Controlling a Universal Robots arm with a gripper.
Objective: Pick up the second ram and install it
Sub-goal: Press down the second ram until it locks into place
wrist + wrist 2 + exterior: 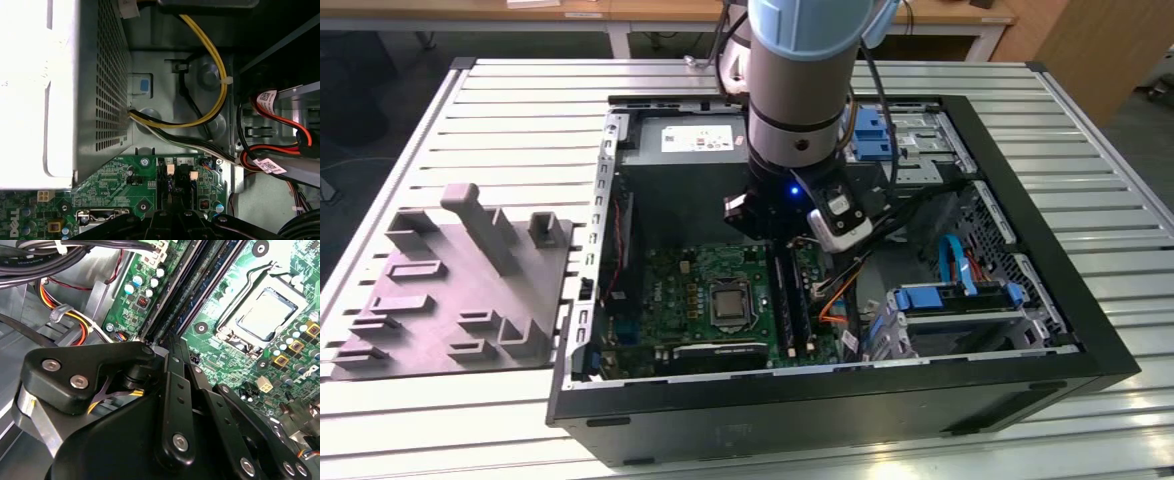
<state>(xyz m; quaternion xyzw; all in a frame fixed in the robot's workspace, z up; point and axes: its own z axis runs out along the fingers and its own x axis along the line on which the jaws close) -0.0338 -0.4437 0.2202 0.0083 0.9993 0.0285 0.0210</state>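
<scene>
The gripper (172, 347) hangs directly over the second ram (786, 292). The ram's long axis follows the motherboard (678, 290) slots. Its jaws are pressed together.

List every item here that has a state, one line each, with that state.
Case: side open, lying flat on the table.
Ram: standing in the motherboard slots beside the socket.
CPU socket: latch closed.
Tray: on the table at the exterior view's left of the case.
Tool: down over the slots' end, fingers together.
</scene>
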